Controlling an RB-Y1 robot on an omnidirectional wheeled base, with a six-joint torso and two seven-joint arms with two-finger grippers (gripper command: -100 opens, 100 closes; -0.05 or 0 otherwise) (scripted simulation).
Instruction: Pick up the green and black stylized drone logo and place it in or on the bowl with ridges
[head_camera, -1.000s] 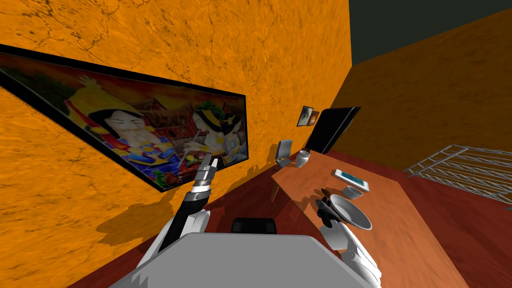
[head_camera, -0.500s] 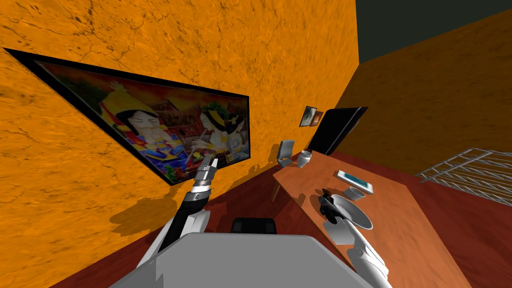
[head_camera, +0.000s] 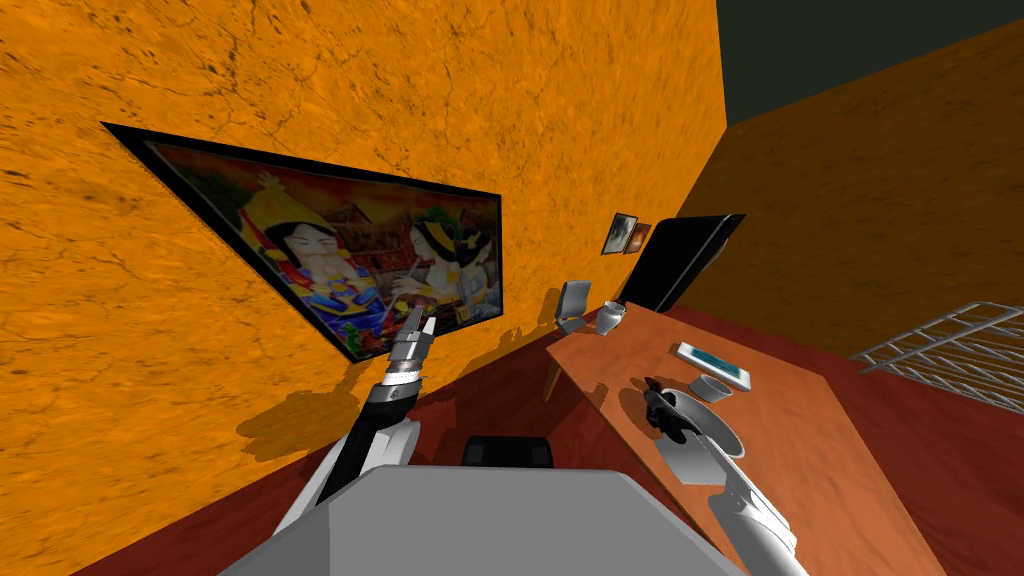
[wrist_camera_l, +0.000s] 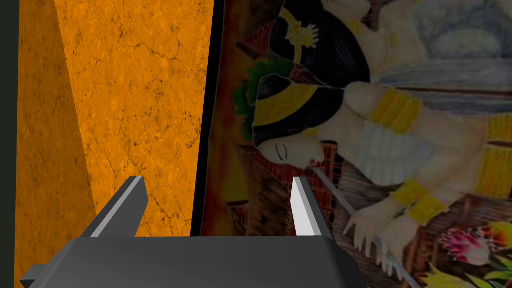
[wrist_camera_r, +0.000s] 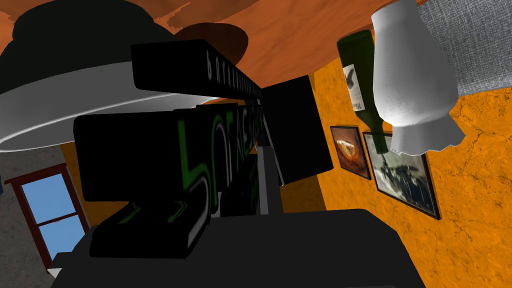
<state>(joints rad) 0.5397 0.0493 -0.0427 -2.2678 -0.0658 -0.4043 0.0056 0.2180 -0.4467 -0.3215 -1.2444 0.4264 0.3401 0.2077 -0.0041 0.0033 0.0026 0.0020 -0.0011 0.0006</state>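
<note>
Drone logo (wrist_camera_r: 145, 150): a black, blocky body with green lettering and flat slab-like arms jutting from a thicker centre. In the head view it lies right of centre, in the lower half of the frame, at the near rim of the bowl (head_camera: 715, 432). It is judged to be stiff, light and hard-faced, hence somewhat slippery. The projecting arms are taken as the parts most likely to catch or snap. The best hold is judged to be across the flat opposing faces of the central body, not on an arm.

Right gripper (head_camera: 665, 418): clamped on the drone logo. One light grey finger (wrist_camera_r: 267, 180) is seen pressed against the logo's side. The other finger is hidden behind the black body.

Bowl: pale grey and shallow, just beside the held logo. Its ridges cannot be made out. A release low over the middle is judged advisable, since so uneven a shape may tip on a curved wall.

Table (head_camera: 800, 470): reddish brown, bearing the bowl. Beyond the bowl stand a small grey cup (head_camera: 708, 386) and a flat white-edged device (head_camera: 712, 363). Further back are a white vase (wrist_camera_r: 415, 75), a dark green bottle (wrist_camera_r: 359, 82) and a black screen (head_camera: 685, 262).

Left gripper (head_camera: 418, 325): raised left of centre before a framed painting (head_camera: 330, 260) on the orange wall, fingers standing apart and empty.
</note>
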